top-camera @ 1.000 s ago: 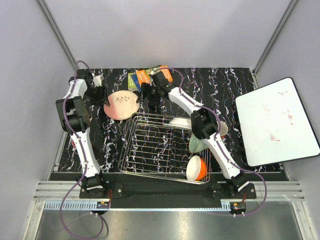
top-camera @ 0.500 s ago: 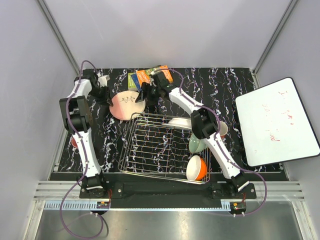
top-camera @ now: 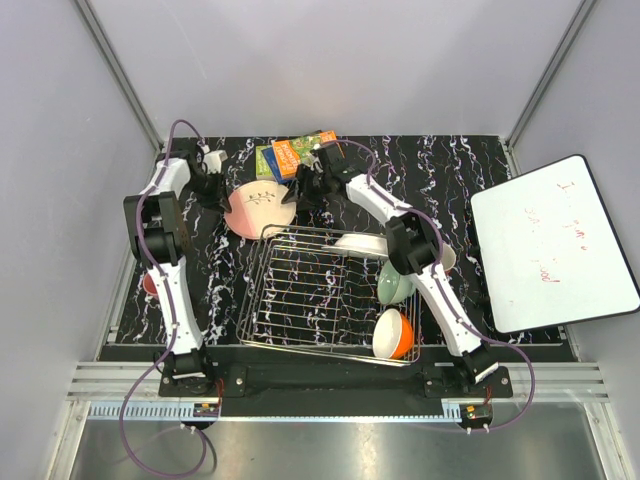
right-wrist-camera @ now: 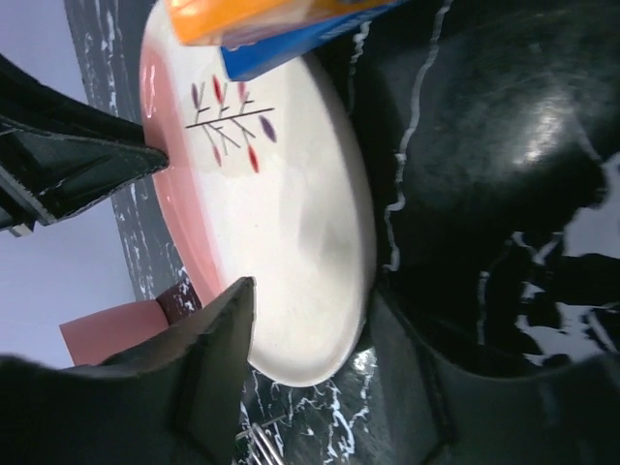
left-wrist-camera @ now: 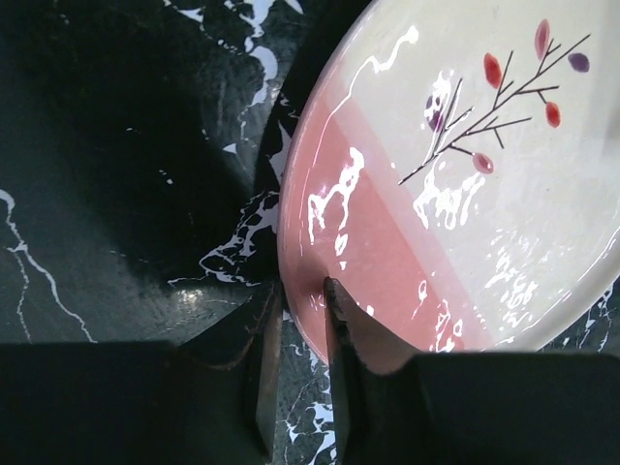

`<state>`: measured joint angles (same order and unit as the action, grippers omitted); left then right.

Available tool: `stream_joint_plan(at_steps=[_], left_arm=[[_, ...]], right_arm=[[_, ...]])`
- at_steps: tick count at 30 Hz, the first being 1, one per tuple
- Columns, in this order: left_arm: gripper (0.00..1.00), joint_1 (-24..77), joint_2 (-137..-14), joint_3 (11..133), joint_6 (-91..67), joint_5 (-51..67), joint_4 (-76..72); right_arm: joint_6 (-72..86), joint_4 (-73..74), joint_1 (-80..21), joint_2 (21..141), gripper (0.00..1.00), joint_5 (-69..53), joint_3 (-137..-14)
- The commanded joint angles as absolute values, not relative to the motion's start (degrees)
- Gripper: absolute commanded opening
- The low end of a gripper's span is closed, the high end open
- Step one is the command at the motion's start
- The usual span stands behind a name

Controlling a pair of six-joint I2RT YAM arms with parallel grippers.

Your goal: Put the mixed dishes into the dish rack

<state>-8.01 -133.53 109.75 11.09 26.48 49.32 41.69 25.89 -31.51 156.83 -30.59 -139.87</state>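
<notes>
My left gripper (left-wrist-camera: 300, 325) pinches the left rim of the pink-and-cream plate (top-camera: 258, 203), near the far edge of the black marbled table (top-camera: 450, 170), just beyond the dish rack's (top-camera: 254, 292) far-left corner. My right gripper (right-wrist-camera: 310, 295) straddles the opposite rim, with the books (top-camera: 300, 152) crowding close behind. I cannot tell whether it clamps.

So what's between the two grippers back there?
The pink-and-cream plate: the left gripper pinches its pink rim, and the right gripper straddles the opposite edge, jaws open. Clear in the top view and both wrist views.
</notes>
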Motion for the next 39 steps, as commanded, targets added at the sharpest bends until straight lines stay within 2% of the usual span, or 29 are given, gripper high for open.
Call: stream_joint_plan(at_steps=[1,4,5,7,8,12,14,15,16,19,28,39], left_arm=[[0.25,-3.52,-133.15,107.58,10.72,32.69,50.36],[0.25,-2.99,-132.72,107.49,10.81,33.05,50.45],[0.25,-2.9,-132.63,107.58,10.64,33.66,50.45],[0.26,-2.81,-132.54,107.67,10.28,34.19,50.45],[0.25,-2.64,-132.45,107.67,10.11,34.89,50.45],[0.26,-2.29,-132.45,107.49,9.58,36.3,50.62],[0.31,-2.28,-132.54,107.75,9.58,36.39,50.71],[0.34,-2.29,-132.37,107.93,9.58,36.13,50.89],[0.44,-2.37,-132.36,108.28,9.49,35.51,51.06],[0.57,-3.07,-132.27,109.42,9.49,34.37,51.15],[0.58,-5.27,-135.7,115.66,9.4,31.99,51.59],[0.59,-6.77,-136.41,116.1,10.37,29.62,51.5]], right_arm=[[42.8,21.89,-32.61,159.7,0.46,-33.83,-139.31],[43.15,20.84,-32.52,159.79,0.29,-35.24,-139.48],[43.33,20.66,-32.52,159.79,0.19,-35.59,-139.57],[43.42,20.04,-32.43,159.79,0.1,-36.21,-139.75],[43.42,19.87,-32.34,159.87,0.0,-36.38,-139.83],[42.1,19.42,-32.43,158.56,0.0,-36.56,-139.66],[40.52,18.99,-32.52,157.25,0.0,-36.21,-138.7],[39.04,18.64,-32.52,156.45,0.0,-35.69,-138.08],[38.33,18.2,-32.52,155.75,0.0,-35.51,-137.47],[35.6,16.26,-32.52,152.59,0.0,-34.89,-134.74],[25.14,14.15,-33.57,146.87,0.0,-34.19,-130.17],[20.66,12.3,-33.66,146.86,0.0,-37.35,-134.2]])
